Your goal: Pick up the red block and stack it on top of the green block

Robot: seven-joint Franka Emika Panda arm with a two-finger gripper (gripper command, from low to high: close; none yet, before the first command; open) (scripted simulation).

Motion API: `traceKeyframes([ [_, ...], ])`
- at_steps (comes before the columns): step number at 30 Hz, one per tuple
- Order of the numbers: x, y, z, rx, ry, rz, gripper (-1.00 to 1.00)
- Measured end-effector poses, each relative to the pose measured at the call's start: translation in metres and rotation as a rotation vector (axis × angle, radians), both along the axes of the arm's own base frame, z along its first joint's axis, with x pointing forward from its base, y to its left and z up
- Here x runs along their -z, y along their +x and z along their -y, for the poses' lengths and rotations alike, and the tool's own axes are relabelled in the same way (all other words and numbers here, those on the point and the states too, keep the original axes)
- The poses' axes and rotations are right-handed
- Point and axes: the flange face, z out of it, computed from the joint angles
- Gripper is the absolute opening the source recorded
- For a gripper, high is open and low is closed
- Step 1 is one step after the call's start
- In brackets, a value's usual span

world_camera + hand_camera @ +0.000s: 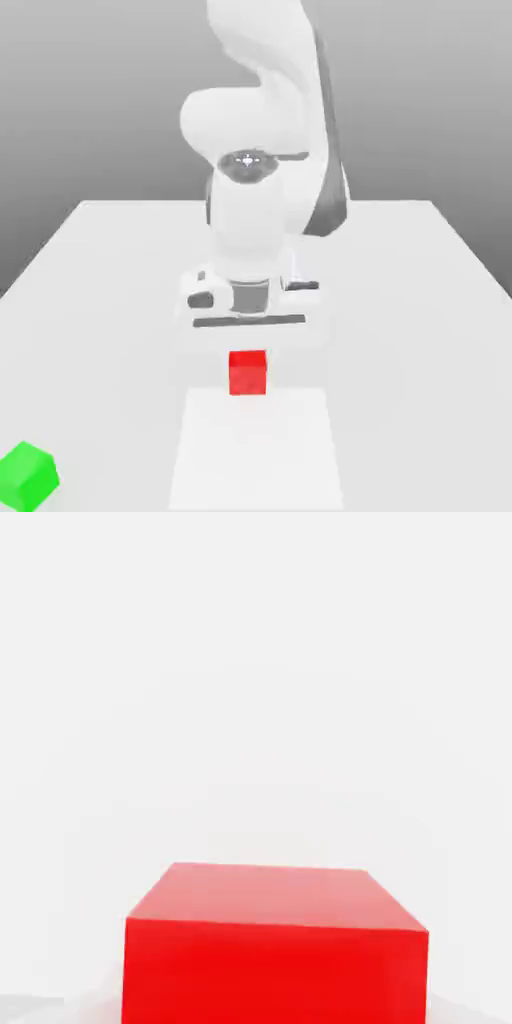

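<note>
The red block (pixel 248 372) is a small plain cube resting on the white table (pixel 100 300), near the middle of the exterior view. My gripper (pixel 248 352) hangs straight down from the white hand (pixel 248 300) directly over it and is shut on the red block. In the hand view the red block (pixel 275 942) looms very close, showing its top and one side face. The green block (pixel 27 476) sits alone on the table at the exterior view's lower left corner, well away from the gripper.
The arm's bulky white body (pixel 265 130) rises behind the hand at the table's far side. A paler rectangular patch (pixel 255 450) lies on the table just in front of the red block.
</note>
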Motion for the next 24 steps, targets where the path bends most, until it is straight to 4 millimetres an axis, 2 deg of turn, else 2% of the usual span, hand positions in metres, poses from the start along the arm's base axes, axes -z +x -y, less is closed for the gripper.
traceKeyframes([
  [3,-0.011,0.025,0.023,0.130,0.001,0.000,-1.00],
  [9,-0.024,0.080,0.100,0.471,0.003,0.000,-1.00],
  [14,-0.034,0.115,0.169,0.734,0.004,0.001,-1.00],
  [18,-0.040,0.131,0.233,0.953,0.003,0.001,-1.00],
  [20,-0.031,0.135,0.256,1.024,0.002,0.001,-1.00],
  [23,0.010,0.136,0.262,1.045,0.001,0.001,-1.00],
  [24,0.019,0.135,0.262,1.047,0.001,0.001,1.00],
])
